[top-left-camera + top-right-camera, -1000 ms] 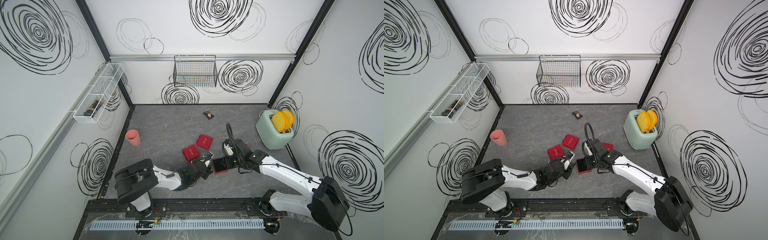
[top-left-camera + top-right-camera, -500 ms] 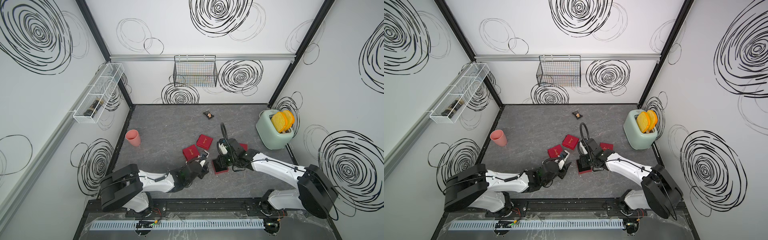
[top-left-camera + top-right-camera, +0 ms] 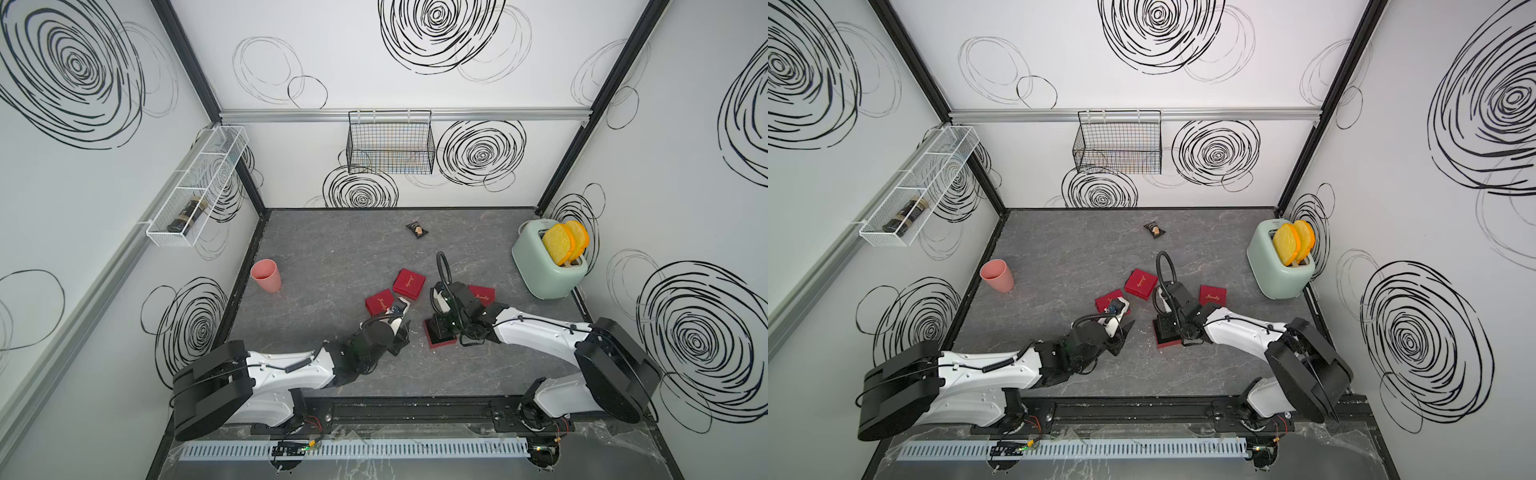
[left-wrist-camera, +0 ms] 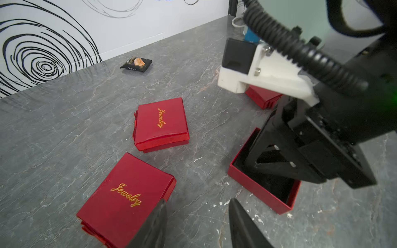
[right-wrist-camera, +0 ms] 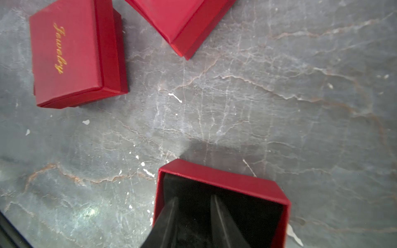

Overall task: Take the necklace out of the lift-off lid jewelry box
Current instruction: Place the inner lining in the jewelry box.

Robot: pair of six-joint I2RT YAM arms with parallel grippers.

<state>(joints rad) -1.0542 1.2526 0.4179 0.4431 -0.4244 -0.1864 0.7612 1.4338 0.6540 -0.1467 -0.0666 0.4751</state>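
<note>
The right gripper dips into the open red box, fingers a little apart. The left gripper is spread wide, holding nothing. The necklace is hidden, so I cannot tell which way it points.

A pink cup stands by the left edge of the bench, a mint toaster holding two yellow slices at its right. A black packet lies near the back wall, below a wire basket.

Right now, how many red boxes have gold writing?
3: first box by the left wrist, second box farther back, third box partly behind the right arm. None seems hidden.
</note>
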